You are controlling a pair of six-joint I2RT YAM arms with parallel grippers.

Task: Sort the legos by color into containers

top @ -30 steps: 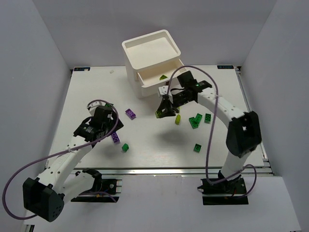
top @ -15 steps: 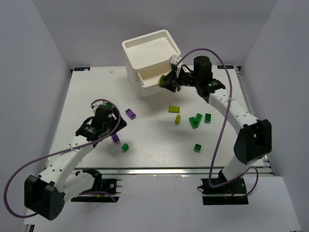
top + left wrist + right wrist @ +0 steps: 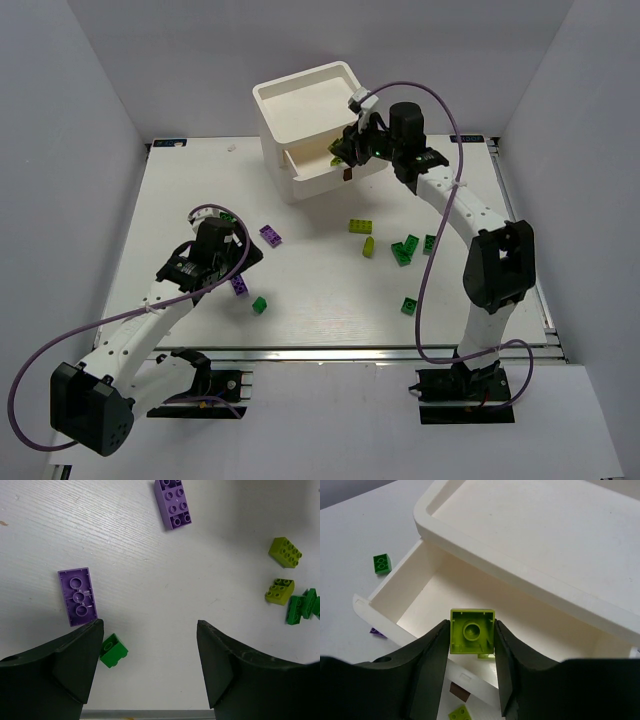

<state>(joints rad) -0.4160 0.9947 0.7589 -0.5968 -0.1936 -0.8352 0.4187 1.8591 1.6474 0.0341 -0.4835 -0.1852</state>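
My right gripper (image 3: 472,630) is shut on a yellow-green lego (image 3: 472,638), underside facing the camera. It holds the lego above the open top drawer (image 3: 437,592) of the white drawer unit (image 3: 300,105). A bit of another yellow-green lego (image 3: 488,655) shows in the drawer just below. In the top view the right gripper (image 3: 348,152) is at the drawer's right end. My left gripper (image 3: 149,625) is open and empty above the table. An upside-down purple lego (image 3: 80,596) and a small green lego (image 3: 113,650) lie by its left finger.
Loose on the table are a purple lego (image 3: 270,235), two yellow-green legos (image 3: 360,226) and dark green legos (image 3: 404,248), one of them (image 3: 409,305) nearer the front. The unit's top tray (image 3: 535,530) is bare. A brown drawer handle (image 3: 459,691) sticks out from the drawer front.
My right arm has lifted the yellow-green lego from the middle of the table and carried it back over the open drawer. The left arm has hardly moved.
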